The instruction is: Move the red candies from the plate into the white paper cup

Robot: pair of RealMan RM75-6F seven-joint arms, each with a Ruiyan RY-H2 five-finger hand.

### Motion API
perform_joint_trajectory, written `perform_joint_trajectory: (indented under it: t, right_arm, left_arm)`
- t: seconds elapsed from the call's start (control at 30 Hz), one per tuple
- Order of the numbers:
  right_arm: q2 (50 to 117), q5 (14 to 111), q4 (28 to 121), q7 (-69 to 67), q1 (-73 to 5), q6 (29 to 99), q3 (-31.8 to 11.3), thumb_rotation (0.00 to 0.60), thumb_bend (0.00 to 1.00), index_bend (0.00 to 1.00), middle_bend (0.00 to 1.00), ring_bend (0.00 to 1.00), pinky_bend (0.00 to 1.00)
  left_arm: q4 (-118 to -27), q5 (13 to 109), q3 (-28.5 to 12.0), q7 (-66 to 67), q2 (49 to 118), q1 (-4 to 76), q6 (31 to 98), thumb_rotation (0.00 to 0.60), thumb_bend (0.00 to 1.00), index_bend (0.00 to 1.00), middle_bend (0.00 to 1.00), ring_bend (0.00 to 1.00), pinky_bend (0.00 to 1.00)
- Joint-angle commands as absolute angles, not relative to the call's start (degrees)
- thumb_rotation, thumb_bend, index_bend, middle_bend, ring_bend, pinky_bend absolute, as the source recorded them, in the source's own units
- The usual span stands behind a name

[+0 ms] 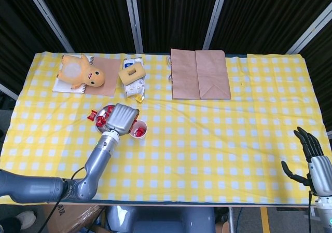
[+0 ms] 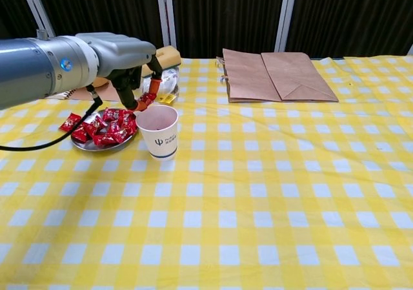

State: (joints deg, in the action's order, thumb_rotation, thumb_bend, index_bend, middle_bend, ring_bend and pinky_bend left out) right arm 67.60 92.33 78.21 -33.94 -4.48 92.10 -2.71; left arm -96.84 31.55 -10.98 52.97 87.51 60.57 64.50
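Note:
A metal plate (image 2: 87,144) (image 1: 102,111) at the left holds several red wrapped candies (image 2: 106,124). Just right of it stands the white paper cup (image 2: 159,132) (image 1: 139,129), with red candies inside it in the head view. My left hand (image 2: 132,67) (image 1: 122,120) hovers over the cup's left rim and pinches one red candy (image 2: 146,101) between its fingertips, just above the rim. My right hand (image 1: 310,152) is held up near the table's front right corner, fingers apart and holding nothing; only the head view shows it.
A yellow plush toy (image 1: 80,72) lies on a notebook at the back left. A sponge on a wrapped packet (image 1: 133,76) sits behind the plate. A flat brown paper bag (image 1: 199,74) lies at the back centre. The tablecloth is yellow checked.

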Motion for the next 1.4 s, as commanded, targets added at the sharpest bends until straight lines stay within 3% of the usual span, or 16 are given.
perform_joint_trajectory:
  t: [0.03,0.43,0.77,0.9,1.27,1.4]
  right_arm:
    - [67.6,92.4,78.2,-34.0,-4.5,92.1,-2.7,0.600,0.42,0.00,0.00,0.00,0.00]
    - [67.6,92.6,78.2,-34.1,-4.4,92.4,-2.6,0.600,0.42,0.00,0.00,0.00,0.00]
    - [67.6,92.7,78.2,-34.0,-4.4,92.4,-2.6,0.600,0.42,0.00,0.00,0.00,0.00]
    - [67.6,92.7,78.2,-34.1,-4.4,92.4,-2.6,0.600,0.42,0.00,0.00,0.00,0.00]
    - [67.6,92.9,78.1,-34.2,-4.6,92.2,-2.5,0.600,0.42,0.00,0.00,0.00,0.00]
    - [67.6,92.9,78.2,-34.0,-4.6,92.0,-2.4,0.600,0.42,0.00,0.00,0.00,0.00]
  left_arm:
    - [-96.5,31.7,-11.0,52.8,88.4,61.0,64.4,0.600,0.44,0.53,0.99,1.00,1.00]
    - [-97.2,30.3,-10.5,53.9,88.6,62.0,64.6,0.600,0.33,0.48,0.98,1.00,1.00]
    - [-98.1,30.6,-10.7,52.9,86.8,61.6,65.5,0.600,0.33,0.44,0.97,1.00,1.00]
    - [-98.3,30.8,-10.6,52.2,85.4,61.0,66.0,0.600,0.26,0.42,0.97,1.00,1.00]
    - [-95.5,28.4,-7.6,51.1,81.4,57.7,65.6,0.600,0.24,0.39,0.97,1.00,1.00]
    - [-93.2,27.3,-6.8,50.7,81.1,56.7,65.0,0.600,0.18,0.36,0.97,1.00,1.00]
